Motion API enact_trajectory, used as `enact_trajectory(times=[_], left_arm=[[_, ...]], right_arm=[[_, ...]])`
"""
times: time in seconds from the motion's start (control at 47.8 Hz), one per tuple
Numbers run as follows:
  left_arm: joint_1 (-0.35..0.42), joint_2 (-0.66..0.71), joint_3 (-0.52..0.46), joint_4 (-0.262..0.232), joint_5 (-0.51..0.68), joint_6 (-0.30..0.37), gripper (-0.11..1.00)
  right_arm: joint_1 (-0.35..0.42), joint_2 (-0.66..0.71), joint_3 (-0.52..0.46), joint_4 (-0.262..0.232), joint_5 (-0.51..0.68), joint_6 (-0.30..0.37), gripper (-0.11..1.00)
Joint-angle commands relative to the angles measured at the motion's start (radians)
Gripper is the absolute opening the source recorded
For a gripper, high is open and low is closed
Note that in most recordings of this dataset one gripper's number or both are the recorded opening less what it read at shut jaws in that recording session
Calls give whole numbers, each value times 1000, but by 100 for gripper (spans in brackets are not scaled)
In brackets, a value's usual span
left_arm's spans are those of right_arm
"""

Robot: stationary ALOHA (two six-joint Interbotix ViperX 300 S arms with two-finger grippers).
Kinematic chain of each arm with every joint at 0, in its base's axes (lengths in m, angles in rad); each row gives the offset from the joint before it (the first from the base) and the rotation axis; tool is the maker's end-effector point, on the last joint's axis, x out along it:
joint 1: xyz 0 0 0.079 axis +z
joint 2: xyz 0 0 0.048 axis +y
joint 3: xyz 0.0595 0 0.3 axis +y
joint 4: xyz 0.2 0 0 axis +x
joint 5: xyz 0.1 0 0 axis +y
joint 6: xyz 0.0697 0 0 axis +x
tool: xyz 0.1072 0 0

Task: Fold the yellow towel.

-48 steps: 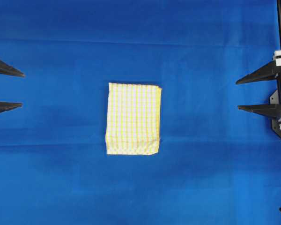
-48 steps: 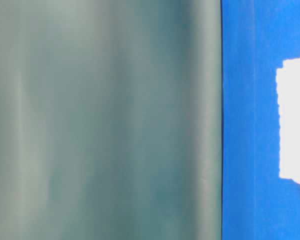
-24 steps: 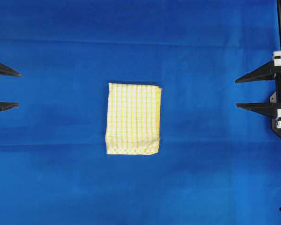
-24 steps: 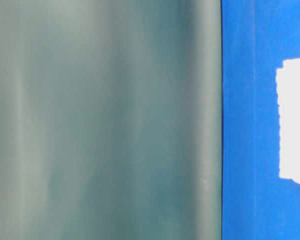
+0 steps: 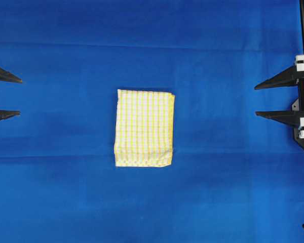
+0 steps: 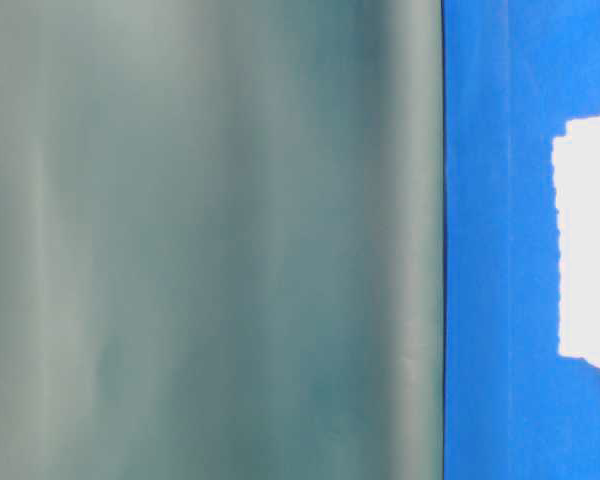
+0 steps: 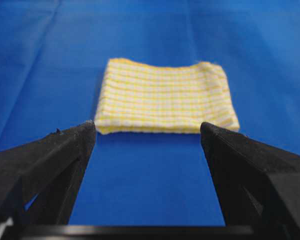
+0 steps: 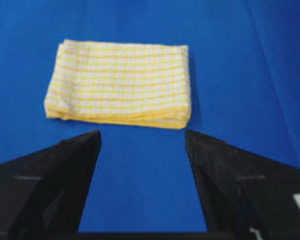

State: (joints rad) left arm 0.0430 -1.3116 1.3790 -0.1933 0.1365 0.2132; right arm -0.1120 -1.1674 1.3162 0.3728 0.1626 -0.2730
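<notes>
Both grippers stand wide open and empty, the left gripper [image 5: 10, 96] at the left edge of the overhead view and the right gripper [image 5: 261, 100] at the right edge, each well apart from the yellow towel [image 5: 144, 128], which lies folded into a compact stack of layers mid-way between them on the blue table cover [image 5: 66, 192]. If you reach in again, a fingertip catching only the top layer could peel the stack open. The loose layered edges, visible from the right wrist, look the likeliest to splay.
</notes>
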Motion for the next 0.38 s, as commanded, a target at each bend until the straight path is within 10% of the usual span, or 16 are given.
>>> enact_trajectory(times=[0.0, 0.356], left_arm=[[3, 6, -15, 2, -3, -3, 81], [2, 0, -18, 2, 6, -3, 81]], right_arm=[[-2, 11, -15, 0, -8, 0, 70], [-2, 11, -17, 0, -8, 2, 70]])
